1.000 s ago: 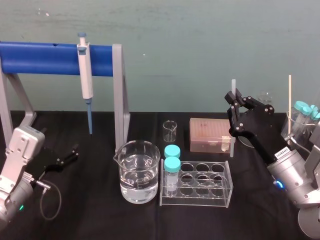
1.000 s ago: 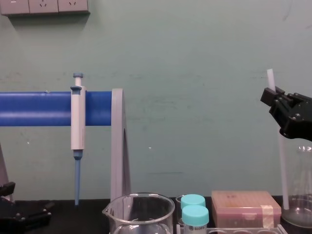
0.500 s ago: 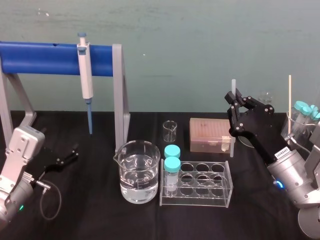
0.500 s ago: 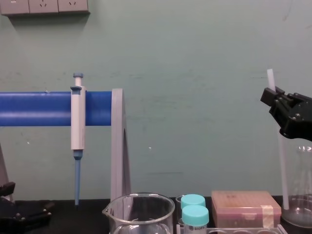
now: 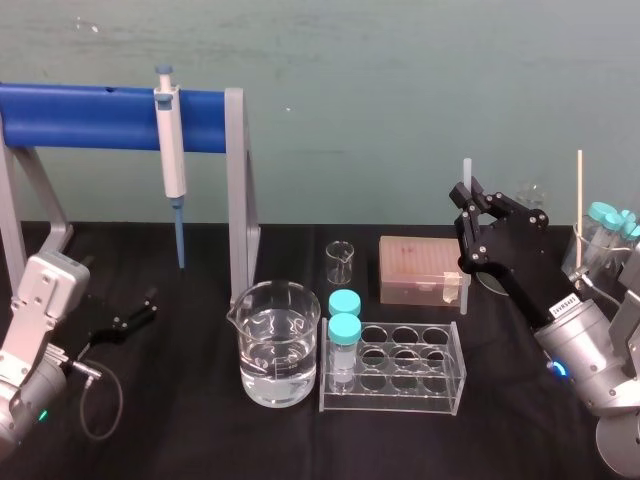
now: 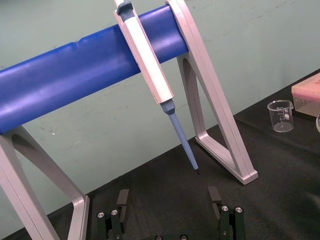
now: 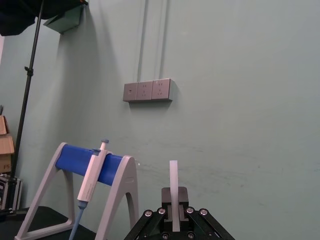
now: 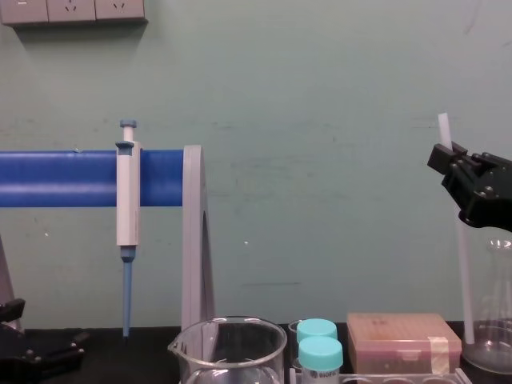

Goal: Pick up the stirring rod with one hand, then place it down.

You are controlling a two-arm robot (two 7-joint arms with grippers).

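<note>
Right end effector point(image 5: 466, 196) clamps the whitish translucent stirring rod point(image 7: 174, 182) upright (pencil-thin, straight); left end effector point(image 6: 168, 194) parted.

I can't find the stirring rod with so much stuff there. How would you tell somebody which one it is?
On the right side of the black table, by the pinkish box, the right gripper is shut on the stirring rod. It is the long, whitish, see-through stick standing nearly upright, paler and thicker than the thin tan stick nearby.
</note>
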